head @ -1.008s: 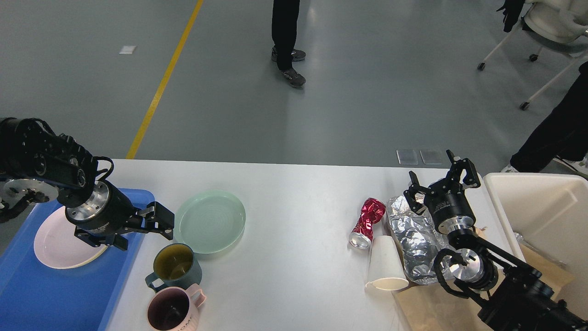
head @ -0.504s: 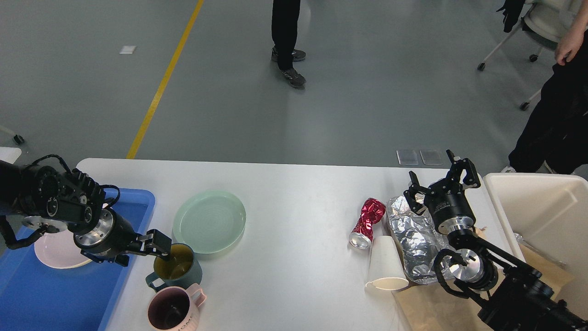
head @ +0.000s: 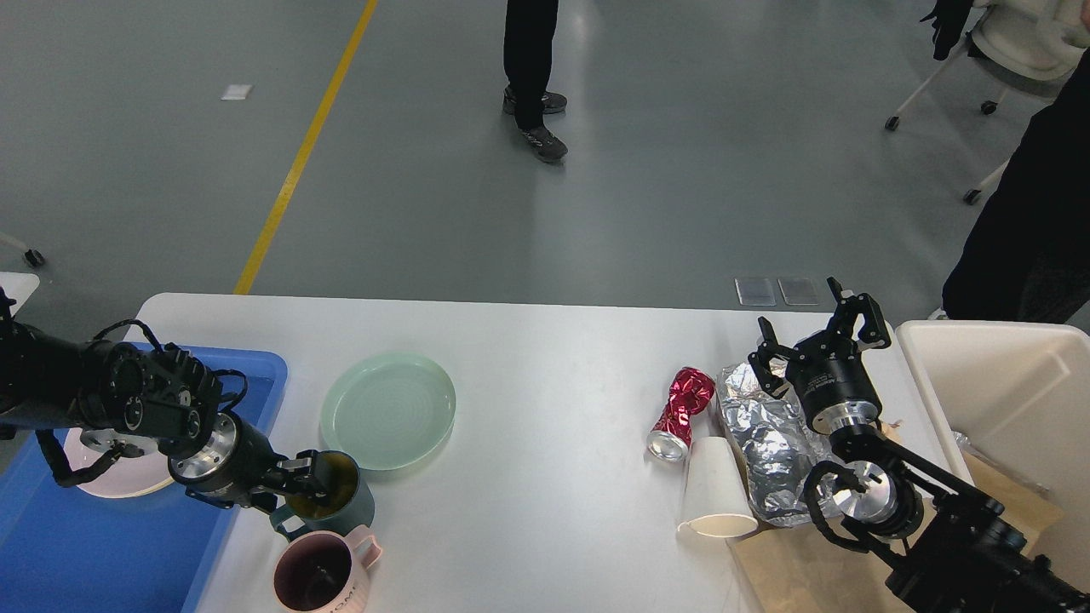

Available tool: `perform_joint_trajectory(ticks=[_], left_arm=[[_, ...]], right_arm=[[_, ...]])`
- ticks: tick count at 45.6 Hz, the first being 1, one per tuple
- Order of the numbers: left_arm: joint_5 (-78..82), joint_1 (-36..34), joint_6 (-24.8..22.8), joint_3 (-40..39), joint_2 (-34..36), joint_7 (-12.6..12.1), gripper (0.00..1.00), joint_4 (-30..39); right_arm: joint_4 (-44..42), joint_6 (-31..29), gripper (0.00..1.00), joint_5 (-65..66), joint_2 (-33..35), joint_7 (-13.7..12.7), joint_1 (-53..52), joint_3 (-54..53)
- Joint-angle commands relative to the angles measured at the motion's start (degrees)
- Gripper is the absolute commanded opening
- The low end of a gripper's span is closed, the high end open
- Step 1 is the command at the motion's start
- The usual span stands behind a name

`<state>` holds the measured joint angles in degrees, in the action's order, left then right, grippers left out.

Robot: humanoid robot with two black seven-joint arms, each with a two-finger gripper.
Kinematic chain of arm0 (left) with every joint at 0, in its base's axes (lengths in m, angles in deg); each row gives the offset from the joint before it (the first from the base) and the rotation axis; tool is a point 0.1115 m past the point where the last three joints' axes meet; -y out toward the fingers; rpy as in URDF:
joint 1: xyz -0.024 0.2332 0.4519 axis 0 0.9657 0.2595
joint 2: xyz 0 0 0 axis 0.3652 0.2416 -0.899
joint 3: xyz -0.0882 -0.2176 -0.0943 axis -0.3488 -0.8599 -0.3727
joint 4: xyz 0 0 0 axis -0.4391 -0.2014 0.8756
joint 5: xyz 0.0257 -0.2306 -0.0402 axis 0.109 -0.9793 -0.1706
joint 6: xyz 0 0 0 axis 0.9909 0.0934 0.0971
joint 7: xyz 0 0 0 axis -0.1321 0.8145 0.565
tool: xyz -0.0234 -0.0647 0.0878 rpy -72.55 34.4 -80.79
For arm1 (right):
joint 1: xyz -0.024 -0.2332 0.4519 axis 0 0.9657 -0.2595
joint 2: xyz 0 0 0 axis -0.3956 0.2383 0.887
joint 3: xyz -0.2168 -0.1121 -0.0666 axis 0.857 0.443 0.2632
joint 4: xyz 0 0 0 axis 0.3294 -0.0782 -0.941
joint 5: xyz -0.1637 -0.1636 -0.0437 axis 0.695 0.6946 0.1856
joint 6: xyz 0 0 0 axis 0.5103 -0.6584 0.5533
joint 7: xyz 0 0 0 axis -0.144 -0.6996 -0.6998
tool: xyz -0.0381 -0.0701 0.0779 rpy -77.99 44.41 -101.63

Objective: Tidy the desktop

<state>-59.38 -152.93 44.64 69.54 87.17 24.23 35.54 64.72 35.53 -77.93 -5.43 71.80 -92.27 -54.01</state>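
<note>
My left arm comes in low from the left over the blue plastic tray [head: 128, 553], wrist pointing almost straight down, left gripper [head: 313, 484] at the rim of the dark teal ceramic mug [head: 328, 502]; too dark to split the fingers, so cannot tell if apart or clamped. Right arm rises from the lower right, right gripper [head: 816, 336] pointing up and away, fingers spread, holding nothing, above the crumpled silver foil sheet [head: 766, 438]. The large white rectangular desktop [head: 553, 383] fills the lower frame; wide bare stretch mid-table between the pale green round plate [head: 389, 410] and the crushed red metal can [head: 681, 413]. Pink ribbed mug [head: 322, 575] sits just in front of the teal one, tight on that side. White paper cup [head: 714, 494] lies tipped beside the foil. Versus a second ago: left gripper has dropped from near the plate to the teal mug; right arm unchanged
</note>
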Motion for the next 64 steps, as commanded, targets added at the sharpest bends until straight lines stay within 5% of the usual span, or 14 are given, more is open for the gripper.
perform_joint_trajectory(ticks=[1, 5, 15, 33, 43, 55, 64], left_arm=[[-0.1, 0.8, -0.5, -0.4, 0.0, 0.0, 0.17, -0.9], [-0.3, 0.7, -0.9, -0.4, 0.2, -1.0, 0.05, -1.1], [-0.3, 0.5, -1.2, -0.5, 0.3, -6.0, 0.0, -1.1], [-0.4, -1.9, -3.6, -1.0, 0.6, -5.9, 0.0, -0.7], [-1.1, -15.7, -17.5, 2.8, 2.5, -5.5, 0.0, 5.0], [-5.5, -43.9, -19.0, 15.6, -3.3, -2.1, 0.0, 25.7], [-6.0, -55.9, -23.6, 20.4, -6.6, 2.3, 0.0, 32.7]], right_arm=[[0.0, 0.0, 1.0, 0.0, 0.0, 0.0, 0.0, 0.0], [0.0, 0.0, 1.0, 0.0, 0.0, 0.0, 0.0, 0.0], [0.0, 0.0, 1.0, 0.0, 0.0, 0.0, 0.0, 0.0], [0.0, 0.0, 1.0, 0.0, 0.0, 0.0, 0.0, 0.0], [0.0, 0.0, 1.0, 0.0, 0.0, 0.0, 0.0, 0.0], [0.0, 0.0, 1.0, 0.0, 0.0, 0.0, 0.0, 0.0], [0.0, 0.0, 1.0, 0.0, 0.0, 0.0, 0.0, 0.0]])
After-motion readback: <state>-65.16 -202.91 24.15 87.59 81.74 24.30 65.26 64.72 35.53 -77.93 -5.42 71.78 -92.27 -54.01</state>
